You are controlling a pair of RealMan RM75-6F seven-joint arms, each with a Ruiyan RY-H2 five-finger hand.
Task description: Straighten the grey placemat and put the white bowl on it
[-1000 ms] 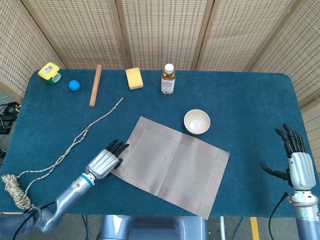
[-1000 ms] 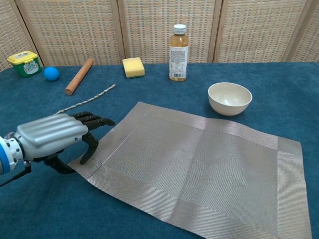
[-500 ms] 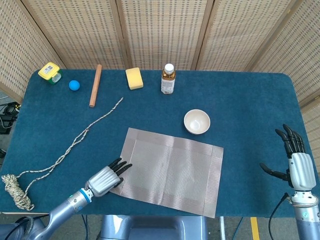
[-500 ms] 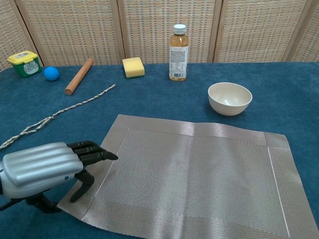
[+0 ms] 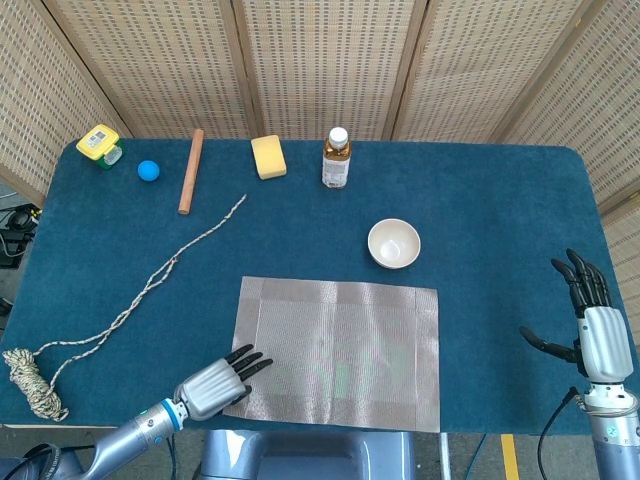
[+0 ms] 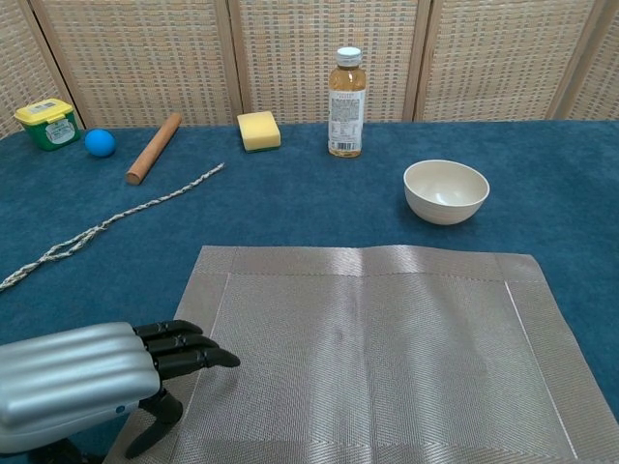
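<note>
1. Now the grey placemat (image 5: 338, 352) lies square to the near table edge; a second ago it lay skewed, its left corner swung far and its right corner hanging near. It has been rotated and drawn toward the near side. Judgement: the straightening step appears complete or nearly so, and placing the bowl remains.
2. The table (image 5: 500, 200), one, blue-covered, carries everything listed below.
3. The placemat, one, sits at near centre, flat, with a faint crease down the middle.
4. The rope (image 5: 130, 300), one, runs from the far centre-left to a coil at the near left edge.
5. The left hand (image 5: 215, 380), one, has moved nearer along with the mat. Its fingers (image 6: 184, 348) lie extended close together on the mat's near-left corner and its thumb curls at the mat's edge; whether it pinches the fabric cannot be told.
6. The right hand (image 5: 590, 315), one, is unchanged at the near right, well apart from the mat, fingers spread, holding nothing.
7. The wooden stick (image 5: 190, 170), one, far left.
8. The bottle (image 5: 337, 157), one, far centre.
9. The white bowl (image 5: 394, 243), one, unmoved, just beyond the mat's far-right edge, not on it.
10. The yellow sponge (image 5: 268, 156), one.
11. The small green tub (image 5: 100, 144), one.
12. The blue ball (image 5: 148, 170), one.
</note>
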